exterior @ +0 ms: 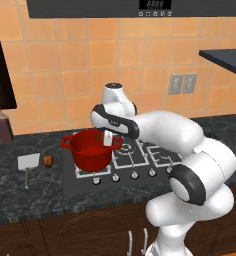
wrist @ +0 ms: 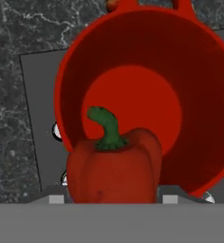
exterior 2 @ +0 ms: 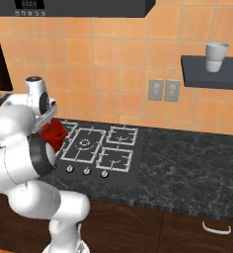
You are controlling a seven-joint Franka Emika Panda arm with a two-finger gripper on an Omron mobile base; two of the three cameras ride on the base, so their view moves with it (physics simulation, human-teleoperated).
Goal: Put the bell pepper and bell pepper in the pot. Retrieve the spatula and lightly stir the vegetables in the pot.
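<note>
The jaws [wrist: 113, 201] are gripping a red bell pepper [wrist: 115, 166] with a green stem, held above the open mouth of the red pot [exterior: 91, 150]. The pot stands on the stove's front left burner. Left of the pot, on the counter [exterior: 20, 192], lie a second small pepper [exterior: 48, 161] and, just beside it, the spatula [exterior: 28, 164].

Even, bright rendered light; soft shadows; slight low-resolution blur; no glare.

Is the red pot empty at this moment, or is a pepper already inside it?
Empty. In the hand view the pot's floor is bare; one bell pepper hangs above it in the gripper.
</note>
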